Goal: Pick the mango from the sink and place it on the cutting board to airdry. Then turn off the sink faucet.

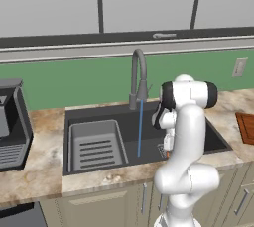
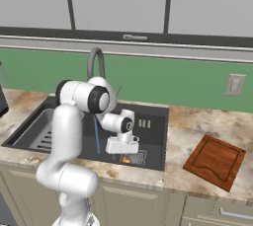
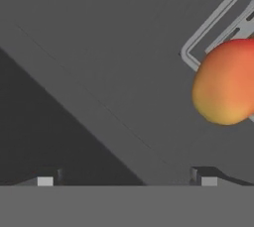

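Marble counter, dark sink (image 1: 99, 114), faucet (image 1: 139, 77) running. My gripper (image 3: 127, 176) low in basin, jaws apart, empty; mango (image 3: 225, 83) off-centre on drain grate (image 3: 218, 30), needs realigning.

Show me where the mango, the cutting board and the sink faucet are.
mango (image 3: 225, 83): hand view, middle of the fruit.
cutting board (image 2: 215, 160): right base view, board's centre.
sink faucet (image 1: 139, 67): left base view, gooseneck.

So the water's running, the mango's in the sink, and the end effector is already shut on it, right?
Not quite. The end effector is open; in the hand view the mango lies off to one side on the sink floor, not between the fingers. The water is running.
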